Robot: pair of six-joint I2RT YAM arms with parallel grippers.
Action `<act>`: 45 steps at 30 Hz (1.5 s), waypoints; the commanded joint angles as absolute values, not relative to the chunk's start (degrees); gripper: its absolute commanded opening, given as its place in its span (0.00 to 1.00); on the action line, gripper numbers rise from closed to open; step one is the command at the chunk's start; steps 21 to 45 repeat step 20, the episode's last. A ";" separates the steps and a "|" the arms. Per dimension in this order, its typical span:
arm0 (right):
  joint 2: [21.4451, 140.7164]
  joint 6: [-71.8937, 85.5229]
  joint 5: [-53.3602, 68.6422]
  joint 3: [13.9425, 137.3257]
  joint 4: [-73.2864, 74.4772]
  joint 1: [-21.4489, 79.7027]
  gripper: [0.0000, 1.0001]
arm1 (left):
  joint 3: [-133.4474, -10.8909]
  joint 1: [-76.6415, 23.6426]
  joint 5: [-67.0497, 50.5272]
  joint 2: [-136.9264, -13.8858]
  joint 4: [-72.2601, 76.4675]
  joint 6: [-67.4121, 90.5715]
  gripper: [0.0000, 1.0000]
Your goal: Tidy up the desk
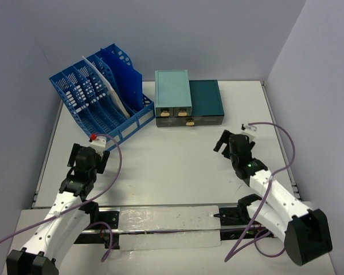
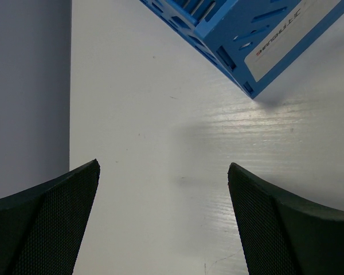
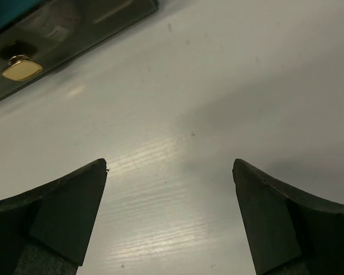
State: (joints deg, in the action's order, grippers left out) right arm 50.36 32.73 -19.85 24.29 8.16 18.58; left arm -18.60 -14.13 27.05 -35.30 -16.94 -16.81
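White and shiny, the desk (image 1: pixel 172 166) was spread beneath both arms. The left gripper (image 2: pixel 163 166) was seen wide open and empty near the blue file rack (image 1: pixel 103 103); the right gripper (image 3: pixel 169 163), equally spread, nothing held, before the drawer boxes (image 1: pixel 173 91).

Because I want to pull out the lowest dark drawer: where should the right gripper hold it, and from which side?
Grip the gold knob on the drawer front, coming from the near side, where the open right gripper is. The front looks flat; the knob is its only part that sticks out.
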 commanded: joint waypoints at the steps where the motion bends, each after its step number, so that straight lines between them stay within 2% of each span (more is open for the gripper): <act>1: 46.92 42.21 -24.59 21.61 4.30 17.42 0.98 | -18.30 -13.80 25.24 -34.72 -13.89 -15.24 0.99; 4: 47.12 45.76 -28.68 21.81 6.60 17.40 0.98 | -18.16 -13.80 25.72 -35.26 -13.40 -14.67 0.99; 13: 50.19 38.18 -22.05 24.58 6.70 17.49 0.98 | -17.04 -13.80 28.58 -35.95 -12.10 -13.89 0.99; 20: 45.03 34.80 -16.44 19.95 1.42 17.49 0.95 | -16.55 -13.80 28.59 -36.21 -11.45 -13.30 0.99; 45: 45.03 34.80 -16.44 19.95 1.42 17.49 0.95 | -16.55 -13.80 28.59 -36.21 -11.45 -13.30 0.99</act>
